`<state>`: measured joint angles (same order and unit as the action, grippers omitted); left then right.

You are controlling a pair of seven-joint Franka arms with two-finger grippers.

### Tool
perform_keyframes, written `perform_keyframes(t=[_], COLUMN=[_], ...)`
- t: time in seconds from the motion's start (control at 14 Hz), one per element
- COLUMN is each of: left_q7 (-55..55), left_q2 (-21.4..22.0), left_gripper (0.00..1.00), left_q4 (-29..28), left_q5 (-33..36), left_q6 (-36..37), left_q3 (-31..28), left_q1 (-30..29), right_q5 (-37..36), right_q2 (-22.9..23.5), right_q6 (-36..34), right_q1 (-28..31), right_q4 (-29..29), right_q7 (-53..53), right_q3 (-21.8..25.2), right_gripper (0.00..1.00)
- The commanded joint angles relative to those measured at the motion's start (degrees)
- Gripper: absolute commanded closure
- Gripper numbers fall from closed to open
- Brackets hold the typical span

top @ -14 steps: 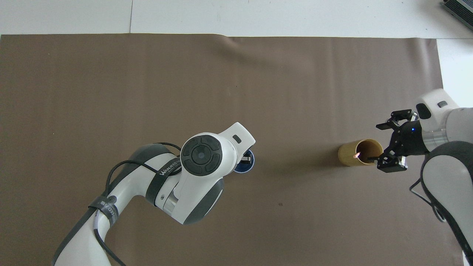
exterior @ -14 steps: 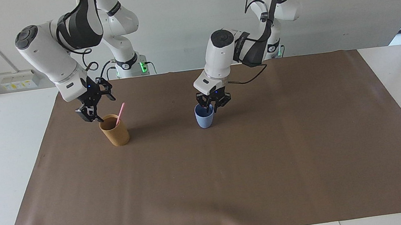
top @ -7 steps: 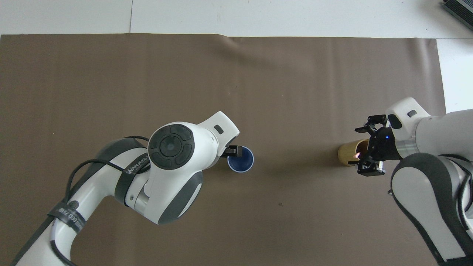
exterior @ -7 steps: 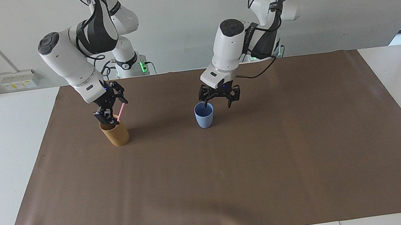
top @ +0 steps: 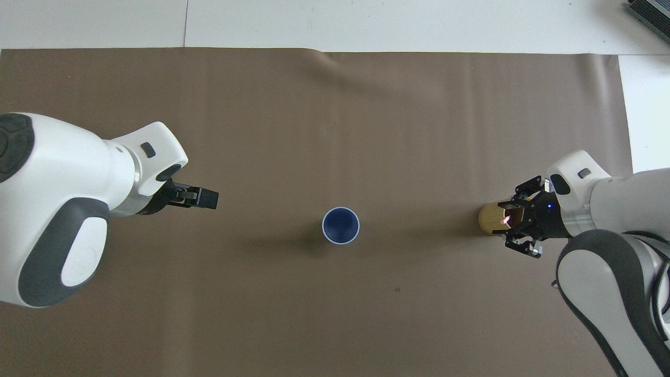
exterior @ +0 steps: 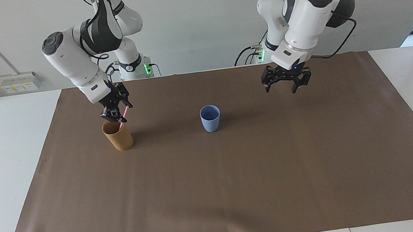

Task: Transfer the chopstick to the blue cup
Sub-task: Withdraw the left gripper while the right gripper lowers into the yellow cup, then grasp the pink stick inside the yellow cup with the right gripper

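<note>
The pink chopstick [exterior: 123,114] stands tilted in a tan-brown cup [exterior: 118,137], its top end poking above the rim [top: 505,220]. My right gripper [exterior: 116,118] hangs right over that cup's mouth, around the chopstick's upper part [top: 509,221]. The blue cup [exterior: 210,118] stands upright and empty mid-mat [top: 340,225], with no gripper near it. My left gripper [exterior: 286,84] is open and holds nothing. It hovers over bare mat toward the left arm's end of the table [top: 207,198].
A brown mat [exterior: 240,191] covers most of the white table. The tan-brown cup [top: 489,220] stands toward the right arm's end, level with the blue cup. A grey socket box [exterior: 19,82] sits at the wall.
My left gripper opened off the blue cup's rim, rose and swung away toward its own end. My right gripper shifted from beside the tan cup to over its mouth, at the chopstick.
</note>
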<state>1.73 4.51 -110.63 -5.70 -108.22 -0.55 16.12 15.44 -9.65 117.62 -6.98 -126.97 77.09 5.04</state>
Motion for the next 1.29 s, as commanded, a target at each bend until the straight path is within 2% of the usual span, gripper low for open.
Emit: perform_keyframes(t=[0.0, 0.21, 0.43, 0.71, 1.0, 1.21], left_q7=[-7.1, -8.1, -8.3, -8.3, -8.1, -7.9], left_q2=[-0.5, -1.9, -2.1, -3.3, -2.4, -2.4], left_gripper=[0.0, 0.0, 0.0, 0.0, 0.0, 0.0], left_q4=[5.3, 13.0, 19.0, 24.9, 23.2, 23.3], left_q5=[0.5, 3.0, 4.5, 5.7, 6.5, 6.5], left_q6=[5.6, 11.7, 16.3, 22.2, 22.0, 22.4], left_q3=[0.8, 0.9, 0.9, 0.8, 0.9, 0.8], left_q1=[-6.4, -9.4, -9.6, -10.2, -10.1, -10.1], right_q5=[1.8, 1.8, 1.9, 1.9, 1.8, 1.5], right_q2=[-1.7, -1.3, -1.1, -1.1, -1.1, -1.1], right_q6=[-0.6, 0.1, 0.7, 0.6, -0.7, -7.0], right_q1=[1.2, 1.3, 1.4, 1.4, 1.9, 3.0], right_q4=[-1.4, -1.3, -0.9, -0.1, 2.4, 6.2], right_q7=[2.0, 1.9, 1.6, 1.6, -0.3, -6.0], right_q3=[-0.1, -0.1, -0.1, -0.1, -0.1, 0.0], right_gripper=[0.72, 0.86, 1.0, 1.0, 1.0, 1.0])
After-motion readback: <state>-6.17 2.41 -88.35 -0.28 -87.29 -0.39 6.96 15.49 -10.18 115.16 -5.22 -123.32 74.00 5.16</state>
